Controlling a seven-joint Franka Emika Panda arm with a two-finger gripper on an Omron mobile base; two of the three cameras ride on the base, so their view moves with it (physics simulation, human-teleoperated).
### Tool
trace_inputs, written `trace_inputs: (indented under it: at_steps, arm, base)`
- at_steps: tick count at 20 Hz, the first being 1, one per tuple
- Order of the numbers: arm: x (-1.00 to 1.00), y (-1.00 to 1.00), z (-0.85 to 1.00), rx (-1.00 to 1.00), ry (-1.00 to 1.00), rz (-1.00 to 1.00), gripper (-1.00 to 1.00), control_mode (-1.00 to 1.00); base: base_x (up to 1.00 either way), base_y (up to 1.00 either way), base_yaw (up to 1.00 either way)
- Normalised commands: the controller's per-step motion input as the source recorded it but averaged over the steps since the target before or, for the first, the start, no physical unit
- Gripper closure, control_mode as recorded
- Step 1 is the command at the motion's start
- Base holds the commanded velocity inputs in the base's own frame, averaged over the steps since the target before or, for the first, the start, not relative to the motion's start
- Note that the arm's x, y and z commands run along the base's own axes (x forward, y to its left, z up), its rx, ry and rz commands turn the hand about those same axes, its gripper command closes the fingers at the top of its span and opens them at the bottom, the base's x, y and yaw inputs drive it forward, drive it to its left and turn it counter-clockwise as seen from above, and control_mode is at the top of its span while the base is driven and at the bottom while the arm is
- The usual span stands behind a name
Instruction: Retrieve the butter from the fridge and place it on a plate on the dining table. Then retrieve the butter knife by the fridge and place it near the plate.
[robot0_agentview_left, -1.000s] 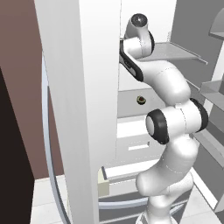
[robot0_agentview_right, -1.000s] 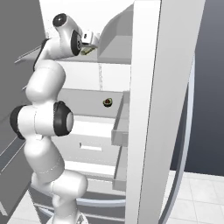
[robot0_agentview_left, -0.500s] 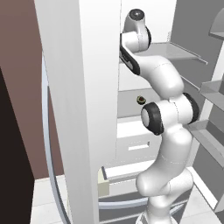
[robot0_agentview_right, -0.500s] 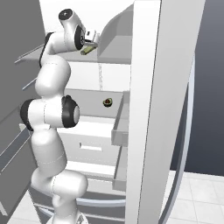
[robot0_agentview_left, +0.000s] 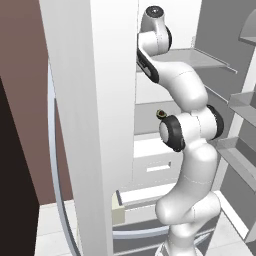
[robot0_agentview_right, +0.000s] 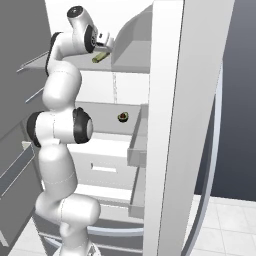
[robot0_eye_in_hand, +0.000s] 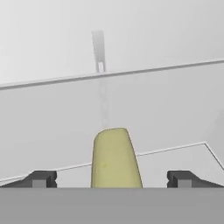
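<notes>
Gripper (robot0_eye_in_hand: 111, 179) is wide open up inside the fridge (robot0_agentview_right: 170, 100), fingertips either side of the butter (robot0_eye_in_hand: 114, 158) lying on the shelf (robot0_agentview_right: 125, 62), lined up so it can close on it.

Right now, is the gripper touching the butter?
Apart. In the hand view the butter lies between the open gripper's fingertips, with clear shelf showing on both sides.
</notes>
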Motion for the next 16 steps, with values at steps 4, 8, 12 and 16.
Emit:
trace_inputs:
  at_steps: [4,8,12,16]
  arm:
    - [0.0,0.02,-0.19,0.0,0.0,0.0,-1.0,-1.0]
    - [0.0,0.0,-0.21,0.0,0.0,0.0,-1.0,-1.0]
    - [0.0,0.0,-0.3,0.0,0.0,0.0,-1.0,-1.0]
    - [0.0,0.0,-0.3,0.0,0.0,0.0,-1.0,-1.0]
  base:
    - [0.0,0.0,0.0]
    - [0.0,0.0,0.0]
    - [0.0,0.0,0.0]
    - [0.0,0.0,0.0]
